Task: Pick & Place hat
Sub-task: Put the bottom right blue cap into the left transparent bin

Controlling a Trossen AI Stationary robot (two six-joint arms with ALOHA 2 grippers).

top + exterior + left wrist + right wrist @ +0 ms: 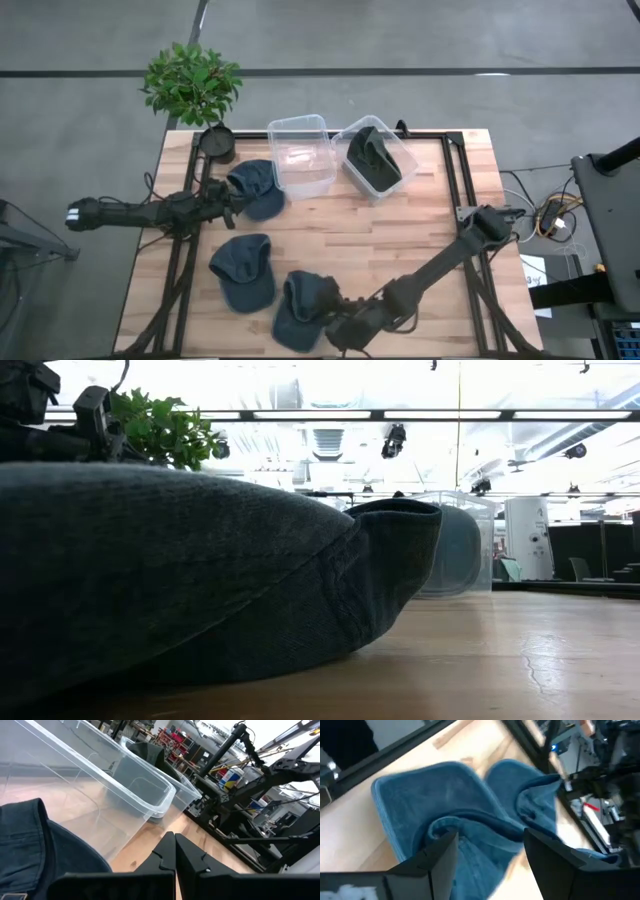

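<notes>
Three blue caps lie on the wooden table. One cap is beside my left gripper, which is shut with this cap off to its side. A second cap lies in the middle. The third cap lies at the near edge, crumpled. My right gripper is open, one finger on either side of this cap's bunched crown. The middle cap fills the low view. My right gripper comes slanting down from the table's right at the near cap, with the raised fold of its crown between the open fingers. I cannot tell whether the fingers touch the cloth. The cap lies on the table.
An empty clear bin and a second clear bin holding a dark hat stand at the far edge. A potted plant stands at the far left corner. Bare wood lies right of the caps.
</notes>
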